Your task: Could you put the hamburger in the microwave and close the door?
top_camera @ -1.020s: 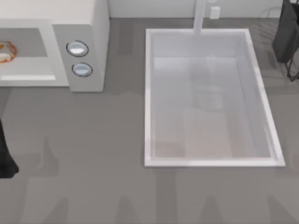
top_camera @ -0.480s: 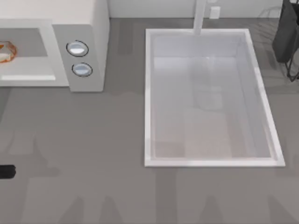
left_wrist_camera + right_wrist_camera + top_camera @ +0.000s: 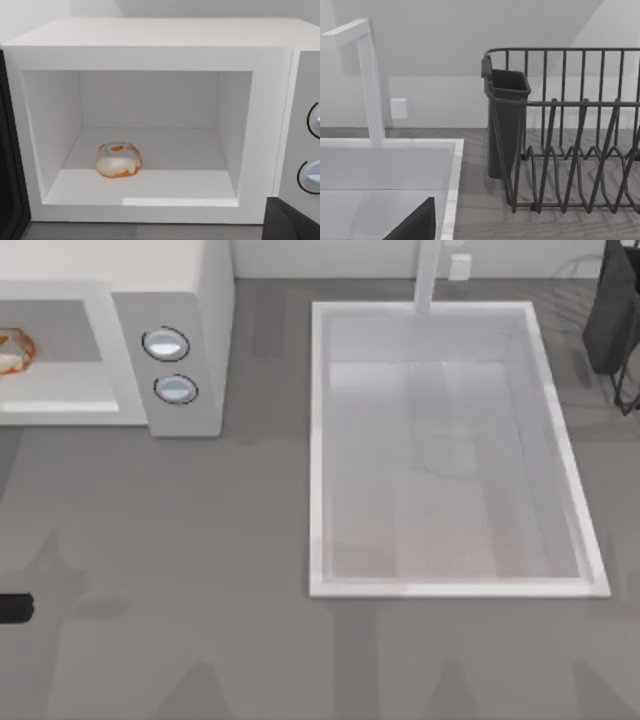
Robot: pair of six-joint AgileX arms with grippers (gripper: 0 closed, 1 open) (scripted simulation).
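Grey countertop (image 3: 200,570); white sink (image 3: 318,440), faucet (image 3: 370,80); dark dish rack (image 3: 570,130); pale wall (image 3: 470,30).

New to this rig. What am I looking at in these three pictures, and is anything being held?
It is a simulated two-arm AgileX robot at a grey table. One picture looks down from overhead; the other two come from cameras on each arm's wrist. On the table's left stands the microwave, its cavity open, with the hamburger already lying inside. The white sink sits in the middle, a dark dish rack at the right. Nothing appears to be held. The door seems swung open, seen as a dark edge.
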